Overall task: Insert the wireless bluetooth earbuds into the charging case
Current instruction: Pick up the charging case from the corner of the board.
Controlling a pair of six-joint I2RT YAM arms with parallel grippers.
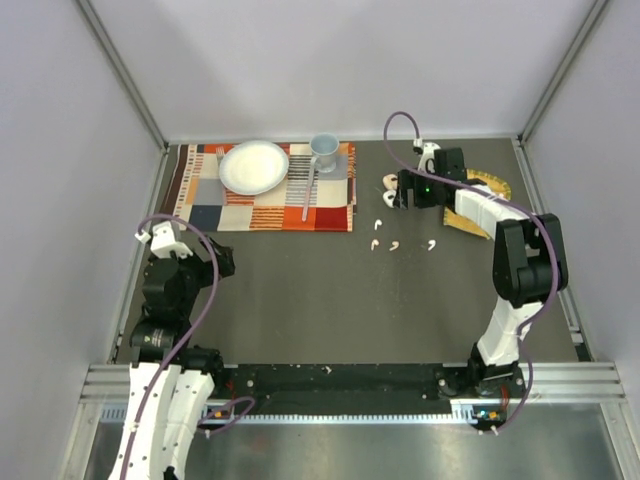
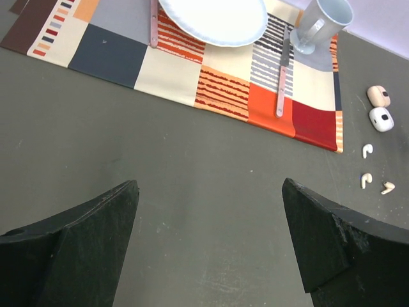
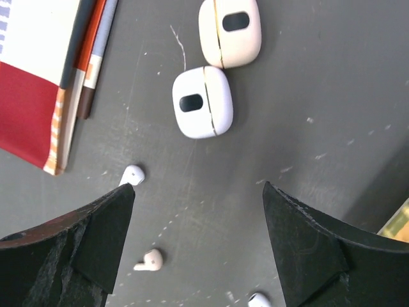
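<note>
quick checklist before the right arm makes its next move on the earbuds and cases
1. The right gripper has its jaws open and empty: ok.
2. The white case and the cream case are in view ahead of those jaws: ok.
3. A case lid is open to take buds: not ok, both look shut.
4. All four earbuds lie loose and visible from above: ok.
5. The left gripper is open and away from the cases: ok.
6. Which earbuds belong in which case: cannot tell.
</note>
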